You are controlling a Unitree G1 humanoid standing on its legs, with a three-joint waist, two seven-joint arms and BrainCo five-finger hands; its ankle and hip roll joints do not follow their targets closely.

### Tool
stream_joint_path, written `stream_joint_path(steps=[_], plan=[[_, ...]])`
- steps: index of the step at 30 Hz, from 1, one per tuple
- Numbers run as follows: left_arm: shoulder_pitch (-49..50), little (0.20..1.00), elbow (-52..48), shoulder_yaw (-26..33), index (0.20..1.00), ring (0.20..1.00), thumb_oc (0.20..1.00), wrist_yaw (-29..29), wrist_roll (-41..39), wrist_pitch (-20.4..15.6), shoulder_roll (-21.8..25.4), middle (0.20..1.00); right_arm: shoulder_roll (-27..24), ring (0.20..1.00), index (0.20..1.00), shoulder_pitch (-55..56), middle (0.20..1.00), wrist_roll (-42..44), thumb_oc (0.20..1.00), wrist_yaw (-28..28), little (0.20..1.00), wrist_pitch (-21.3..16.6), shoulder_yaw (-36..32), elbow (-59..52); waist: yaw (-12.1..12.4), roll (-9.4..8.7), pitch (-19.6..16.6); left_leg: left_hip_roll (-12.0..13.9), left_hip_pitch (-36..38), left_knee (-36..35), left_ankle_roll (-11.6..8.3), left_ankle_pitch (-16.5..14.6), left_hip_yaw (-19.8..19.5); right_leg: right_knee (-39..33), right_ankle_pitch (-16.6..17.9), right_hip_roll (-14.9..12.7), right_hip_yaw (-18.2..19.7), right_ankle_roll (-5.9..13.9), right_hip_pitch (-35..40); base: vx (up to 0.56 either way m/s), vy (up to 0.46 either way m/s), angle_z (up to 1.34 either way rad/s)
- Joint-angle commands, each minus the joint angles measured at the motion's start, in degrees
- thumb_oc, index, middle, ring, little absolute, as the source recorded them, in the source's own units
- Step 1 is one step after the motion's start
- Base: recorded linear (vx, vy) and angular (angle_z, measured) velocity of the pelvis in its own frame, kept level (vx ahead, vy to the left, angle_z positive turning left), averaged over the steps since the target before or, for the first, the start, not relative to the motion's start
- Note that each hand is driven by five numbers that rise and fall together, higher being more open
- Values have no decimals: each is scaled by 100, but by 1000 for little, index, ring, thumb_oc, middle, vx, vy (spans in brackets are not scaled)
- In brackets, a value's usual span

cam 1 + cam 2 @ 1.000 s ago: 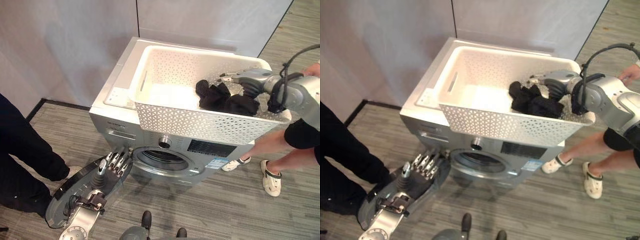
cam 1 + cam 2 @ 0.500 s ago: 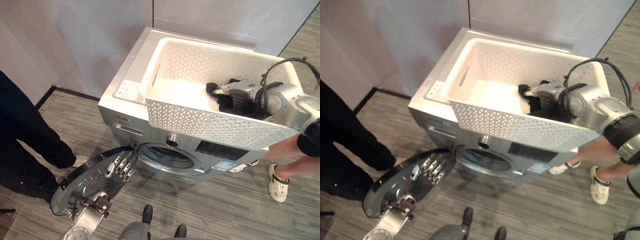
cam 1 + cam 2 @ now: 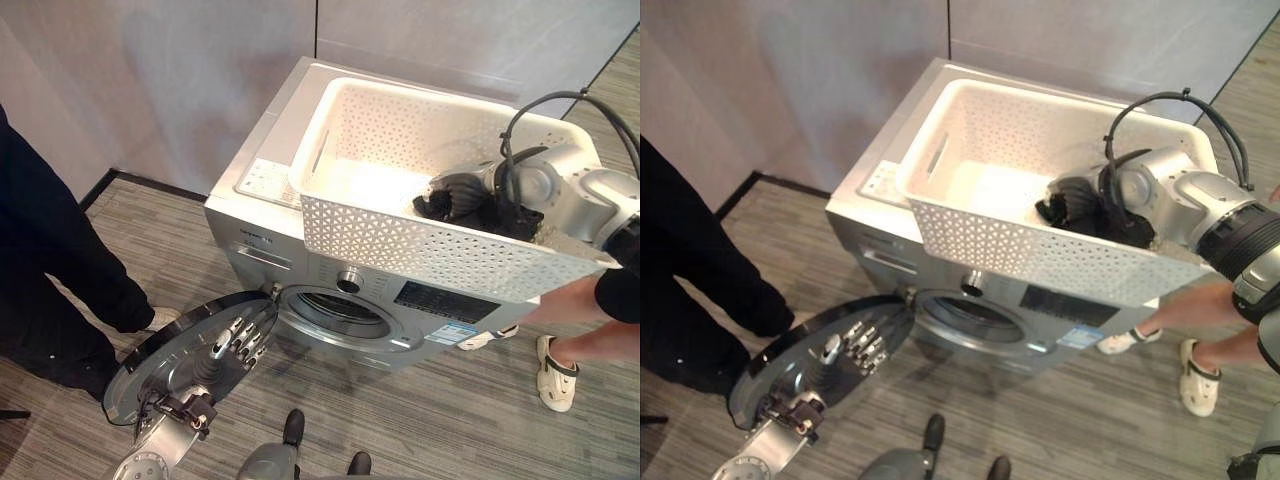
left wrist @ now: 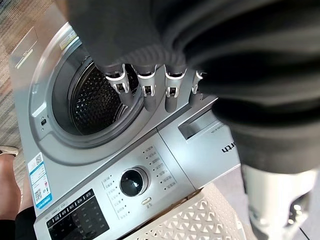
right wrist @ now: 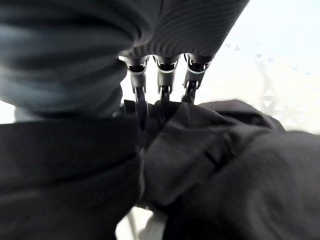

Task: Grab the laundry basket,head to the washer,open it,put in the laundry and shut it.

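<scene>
black laundry [image 3: 480, 205] sits in white basket [image 3: 400, 240] atop washer [image 3: 300, 270]; right hand [image 3: 1080, 200] fingers dig into it, grasping cloth. left hand [image 3: 240, 340] relaxed on open door [image 3: 165, 365]. risk: weak pinch, laundry drops to floor.

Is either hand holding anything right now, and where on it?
The right hand is in the dark laundry in the basket; a closed grasp cannot be confirmed. The left hand rests open on the washer door.

We see a grey striped plank floor [image 3: 470, 420] meeting pale smooth wall panels [image 3: 180, 70] (vertical seam visible).
</scene>
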Motion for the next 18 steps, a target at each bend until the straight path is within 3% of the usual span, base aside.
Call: stream_joint_path(steps=[1,4,6,11,18], plan=[[112,1000,-188,45,1000,1000,1000,-40,130,-138,-45,1000,-57,200,200,-237,200,2,200,-420,200,225,-94,244,88,-151,-188,45,408,25,-46,-582,11,-11,528,-322,209,356,-243,-1,9,-3],[92,1000,-159,78,1000,1000,1000,21,149,-186,-111,1000,-5,200,200,-104,200,-73,200,-729,200,235,-422,472,77,-130,-209,44,426,25,-40,-592,17,-11,529,-325,221,355,-227,-2,5,-5],[41,1000,-197,119,1000,1000,1000,112,191,-319,-180,1000,45,200,200,148,200,-66,200,-1273,200,210,-1054,813,66,-105,-241,47,446,25,-36,-599,35,-11,526,-333,240,359,-204,0,1,-7],[165,1000,-103,269,1000,1000,1000,191,202,-413,-349,1000,-67,200,200,573,200,592,200,-1910,200,290,-2318,725,21,-86,-380,56,549,25,-27,-650,45,-11,489,-327,255,349,-108,17,-8,-6],[234,1000,-53,290,1000,1000,1000,198,215,-375,-430,1000,-254,200,200,755,200,932,200,-2070,200,240,-2789,316,-31,-104,-468,75,633,25,-34,-680,57,-11,483,-317,271,340,-61,0,0,0]])
